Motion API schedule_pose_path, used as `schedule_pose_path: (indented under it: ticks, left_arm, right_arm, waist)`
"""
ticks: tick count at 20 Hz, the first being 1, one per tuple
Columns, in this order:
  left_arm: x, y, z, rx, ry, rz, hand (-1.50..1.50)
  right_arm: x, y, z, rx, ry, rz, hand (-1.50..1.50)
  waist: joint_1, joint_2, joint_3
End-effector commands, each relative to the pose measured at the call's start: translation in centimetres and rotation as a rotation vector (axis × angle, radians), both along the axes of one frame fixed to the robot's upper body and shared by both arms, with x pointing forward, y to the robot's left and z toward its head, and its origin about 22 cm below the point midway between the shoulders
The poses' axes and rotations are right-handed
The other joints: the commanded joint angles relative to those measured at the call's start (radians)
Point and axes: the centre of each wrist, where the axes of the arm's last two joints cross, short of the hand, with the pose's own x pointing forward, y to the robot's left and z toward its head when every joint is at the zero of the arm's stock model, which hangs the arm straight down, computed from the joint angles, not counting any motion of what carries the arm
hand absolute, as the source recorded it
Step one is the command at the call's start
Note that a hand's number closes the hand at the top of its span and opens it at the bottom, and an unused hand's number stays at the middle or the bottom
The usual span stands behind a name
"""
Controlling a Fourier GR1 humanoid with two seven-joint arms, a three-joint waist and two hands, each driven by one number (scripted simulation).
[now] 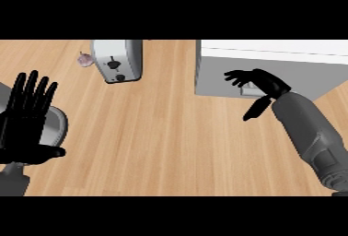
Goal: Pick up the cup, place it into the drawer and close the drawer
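My left hand (pixel 27 120) rests open over a grey round plate (pixel 58 126), my right hand (pixel 262 85) spreads empty against the white box-shaped drawer unit (pixel 272 64), and the small pinkish object (pixel 85 60) beside the steel toaster (pixel 117 60) sits ungrasped.

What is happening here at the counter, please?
The robot's right hand is at the front of the white drawer unit at the upper right, its fingers spread against the grey front panel; it holds nothing. The left hand rests open at the left edge, fingers up, over a grey plate. A toaster stands at the top of the wooden counter, with a small pinkish object beside it. No cup is clearly visible.
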Motion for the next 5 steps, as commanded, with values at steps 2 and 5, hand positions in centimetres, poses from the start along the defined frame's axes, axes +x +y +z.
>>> schedule_pose_path:
  ticks: [2,5]
  left_arm:
    - [0.4,0.2,-0.3,0.009,-0.006,-0.002,-1.5]
    - [-0.1,0.6,-0.6,0.006,0.005,0.003,-1.5]
  right_arm:
    - [1.0,-1.9,2.2,-0.056,-0.026,-0.142,-1.5]
    - [1.1,-2.5,2.8,-0.063,-0.032,-0.165,-1.5]
  waist:
    - [0.018,0.037,0.008]
    - [0.023,0.033,0.008]
